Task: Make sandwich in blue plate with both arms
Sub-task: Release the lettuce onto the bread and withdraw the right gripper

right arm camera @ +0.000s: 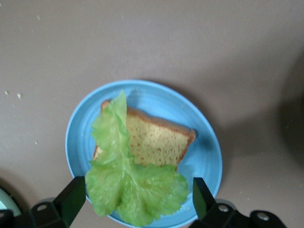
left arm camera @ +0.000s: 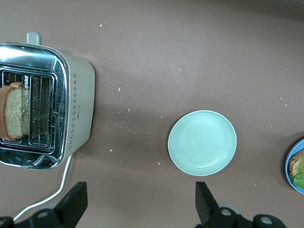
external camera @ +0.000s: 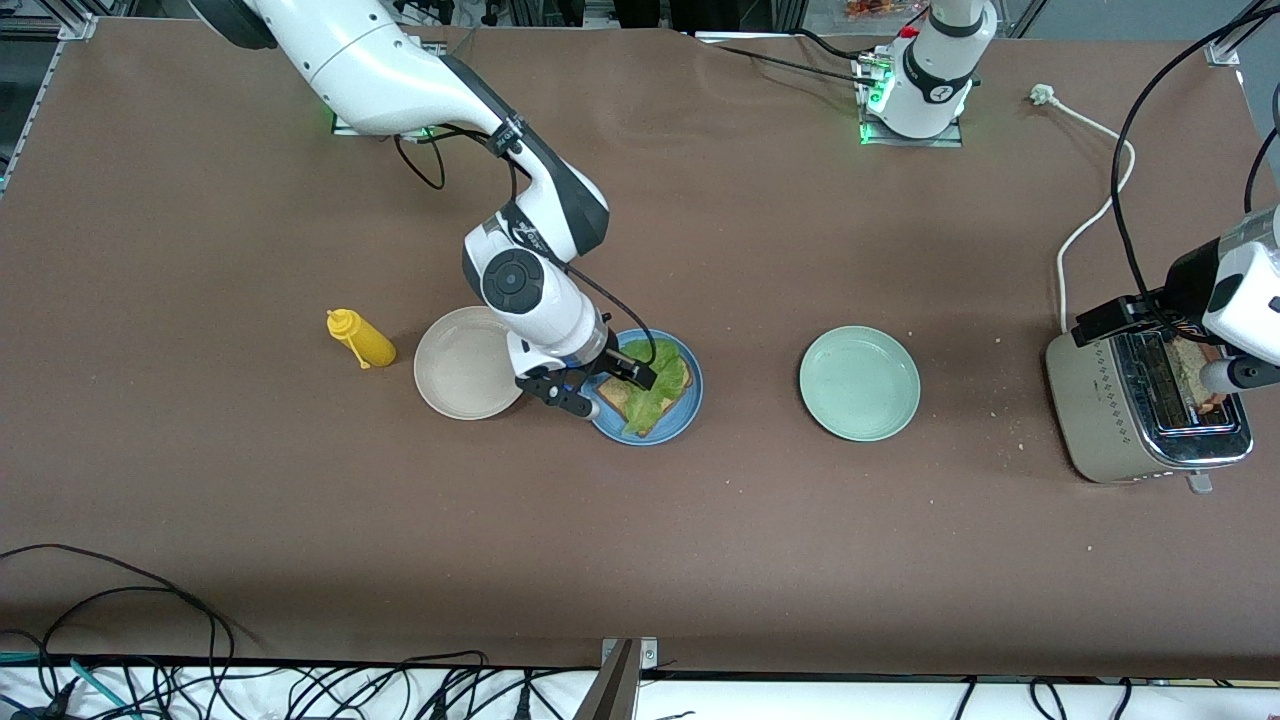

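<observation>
Hovering my spread right gripper (external camera: 608,385) over the lettuce (right arm camera: 128,183); my left gripper (left arm camera: 137,209), open, hangs beside the toaster's slice (left arm camera: 13,116).

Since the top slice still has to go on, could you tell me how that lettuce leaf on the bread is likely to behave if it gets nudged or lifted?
The lettuce leaf looks thin and ruffled, so it would probably flop rather than hold its shape. It lies loose on the bread slice and overhangs the crust, so a push may slide it toward the blue plate rim.
</observation>
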You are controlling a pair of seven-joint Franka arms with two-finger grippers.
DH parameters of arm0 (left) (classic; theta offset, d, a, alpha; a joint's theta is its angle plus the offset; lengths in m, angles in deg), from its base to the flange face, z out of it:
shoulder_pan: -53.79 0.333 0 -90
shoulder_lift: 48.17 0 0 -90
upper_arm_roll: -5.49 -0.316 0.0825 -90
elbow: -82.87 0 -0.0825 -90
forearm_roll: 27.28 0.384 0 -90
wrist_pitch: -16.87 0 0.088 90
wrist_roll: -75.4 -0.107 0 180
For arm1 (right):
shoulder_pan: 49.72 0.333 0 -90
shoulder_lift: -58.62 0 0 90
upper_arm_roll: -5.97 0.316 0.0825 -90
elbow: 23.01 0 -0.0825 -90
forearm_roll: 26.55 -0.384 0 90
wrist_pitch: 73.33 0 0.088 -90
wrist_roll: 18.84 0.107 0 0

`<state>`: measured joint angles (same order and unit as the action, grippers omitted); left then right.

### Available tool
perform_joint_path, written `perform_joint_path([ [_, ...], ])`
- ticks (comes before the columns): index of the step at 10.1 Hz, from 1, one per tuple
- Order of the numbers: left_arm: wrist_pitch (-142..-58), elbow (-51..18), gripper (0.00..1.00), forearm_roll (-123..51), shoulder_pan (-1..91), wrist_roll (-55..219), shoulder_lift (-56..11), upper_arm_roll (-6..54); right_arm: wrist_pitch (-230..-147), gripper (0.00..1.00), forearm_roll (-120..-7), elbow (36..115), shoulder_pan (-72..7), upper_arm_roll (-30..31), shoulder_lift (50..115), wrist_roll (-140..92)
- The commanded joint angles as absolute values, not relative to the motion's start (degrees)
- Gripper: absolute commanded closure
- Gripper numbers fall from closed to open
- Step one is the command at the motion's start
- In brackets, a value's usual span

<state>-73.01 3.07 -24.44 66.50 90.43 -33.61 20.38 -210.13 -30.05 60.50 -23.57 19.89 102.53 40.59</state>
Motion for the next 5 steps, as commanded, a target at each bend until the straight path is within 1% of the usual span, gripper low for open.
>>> perform_joint_path([
  [1,-72.0,3.9,0.0,-25.3,66.4,89.4,-33.8,20.2,-203.9,0.0,-28.7,60.5,-23.7,16.4,97.8,39.1],
  [2,-72.0,3.9,0.0,-25.3,66.4,89.4,-33.8,20.2,-200.2,0.0,-28.7,60.6,-23.7,14.7,96.1,35.0],
  [5,-72.0,3.9,0.0,-25.3,66.4,89.4,-33.8,20.2,-185.7,0.0,-28.7,60.6,-23.7,7.6,90.5,16.4],
])
